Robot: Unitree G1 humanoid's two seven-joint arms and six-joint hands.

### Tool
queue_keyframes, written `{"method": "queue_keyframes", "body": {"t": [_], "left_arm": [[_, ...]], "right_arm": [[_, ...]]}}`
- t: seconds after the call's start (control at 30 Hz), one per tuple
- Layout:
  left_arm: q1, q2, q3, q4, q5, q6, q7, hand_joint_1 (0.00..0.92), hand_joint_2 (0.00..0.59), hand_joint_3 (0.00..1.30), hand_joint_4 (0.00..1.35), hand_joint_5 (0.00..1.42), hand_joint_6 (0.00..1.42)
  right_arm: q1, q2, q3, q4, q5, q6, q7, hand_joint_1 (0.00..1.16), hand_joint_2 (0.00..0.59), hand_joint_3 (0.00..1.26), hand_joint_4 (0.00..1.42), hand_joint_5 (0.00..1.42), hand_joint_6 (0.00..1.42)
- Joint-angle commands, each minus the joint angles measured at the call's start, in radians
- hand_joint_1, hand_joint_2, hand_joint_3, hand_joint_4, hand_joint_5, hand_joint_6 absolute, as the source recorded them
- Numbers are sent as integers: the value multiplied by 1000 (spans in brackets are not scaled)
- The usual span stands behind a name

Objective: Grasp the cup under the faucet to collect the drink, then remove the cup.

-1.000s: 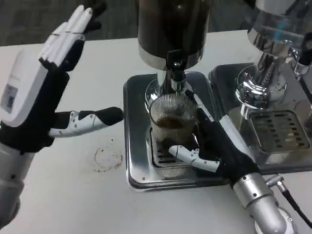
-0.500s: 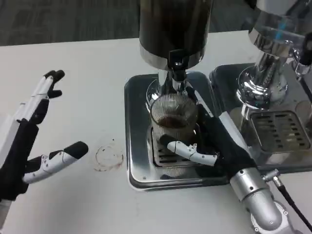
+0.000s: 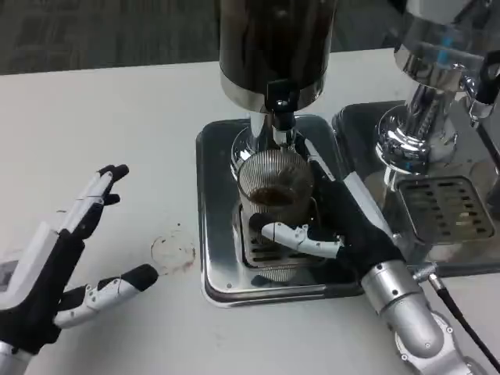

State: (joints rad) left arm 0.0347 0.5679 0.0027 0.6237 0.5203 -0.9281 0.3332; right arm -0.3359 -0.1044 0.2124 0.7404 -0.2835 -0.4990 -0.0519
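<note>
While the ribbed glass cup (image 3: 275, 205) stands on the drip grate (image 3: 262, 248) directly under the faucet (image 3: 282, 119), you can see dark drink pooled in its lower part. Your right hand (image 3: 337, 228) reaches around it from the right — its fingers (image 3: 298, 237) open across the cup's front. Around them lies the steel tray (image 3: 212, 234). Your left hand (image 3: 56, 264) hovers well apart over the white bench (image 3: 117, 125), fingers spread, holding nothing — near a faint ring stain (image 3: 173, 254).

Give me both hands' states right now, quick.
Left hand: open, fingers spread, holding nothing, over the table.
Right hand: open around the ribbed cup under the faucet, not yet gripping it.
</note>
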Motion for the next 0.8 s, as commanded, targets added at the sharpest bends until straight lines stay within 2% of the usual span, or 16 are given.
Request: {"method": "queue_keyframes", "body": {"t": [0.03, 0.2, 0.47, 0.8], "left_arm": [[10, 8, -7, 7, 6, 4, 10, 0, 84, 76, 0, 183, 137], [10, 7, -8, 9, 2, 4, 11, 0, 88, 76, 0, 181, 135], [35, 8, -10, -58, 70, 34, 60, 0, 90, 76, 0, 180, 126], [58, 1, -6, -94, 63, 54, 71, 0, 90, 76, 0, 179, 123]], "right_arm": [[-5, 16, 9, 41, 3, 9, 21, 754, 159, 0, 0, 0, 168], [-12, 24, 9, 63, 3, 5, 24, 780, 156, 0, 9, 33, 204], [3, 19, 5, 72, 28, -17, 63, 809, 162, 0, 158, 140, 283], [11, 16, -9, 84, 41, -22, 41, 892, 169, 166, 340, 267, 370]]}}
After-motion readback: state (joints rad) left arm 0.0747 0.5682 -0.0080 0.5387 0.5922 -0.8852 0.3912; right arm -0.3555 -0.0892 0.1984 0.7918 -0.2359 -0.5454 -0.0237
